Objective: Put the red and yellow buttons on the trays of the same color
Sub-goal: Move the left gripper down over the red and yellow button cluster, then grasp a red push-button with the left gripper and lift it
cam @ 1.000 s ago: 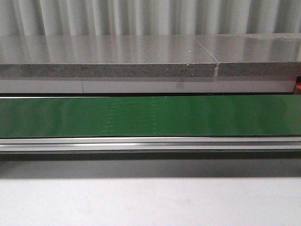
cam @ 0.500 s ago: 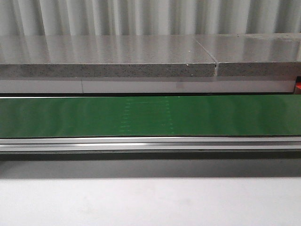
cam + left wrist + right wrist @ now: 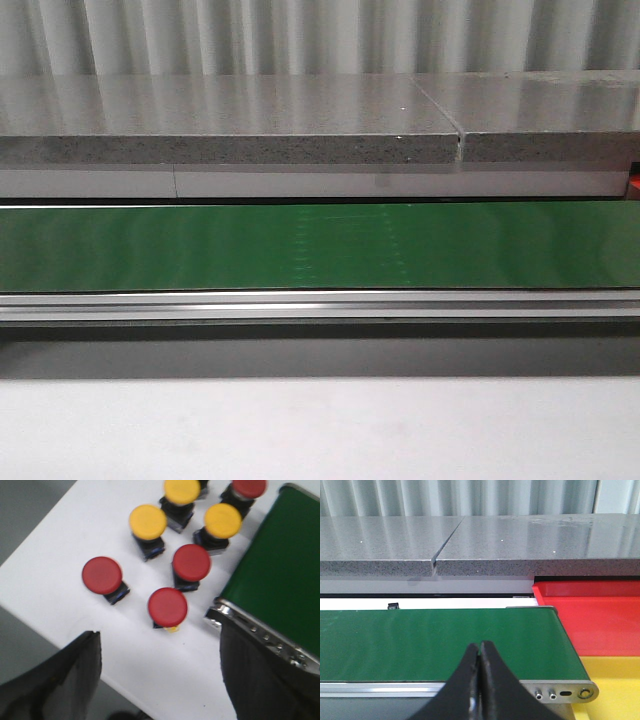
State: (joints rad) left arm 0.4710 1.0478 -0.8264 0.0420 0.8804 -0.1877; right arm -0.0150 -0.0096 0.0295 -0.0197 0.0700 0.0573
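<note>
My left fingers (image 3: 155,680) are spread above the clustered red buttons (image 3: 167,606) and yellow buttons (image 3: 148,522) near the surface (image 3: 65,545) edge; closing may catch two. My right fingers (image 3: 480,652) are pressed together, empty.

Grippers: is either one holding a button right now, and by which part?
Neither. The left gripper is open above the buttons; the right gripper is shut on nothing.

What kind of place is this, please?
Probably an industrial sorting test bench: a green conveyor belt, a cluster of red and yellow push buttons, and red tray and yellow tray at the belt's end.
</note>
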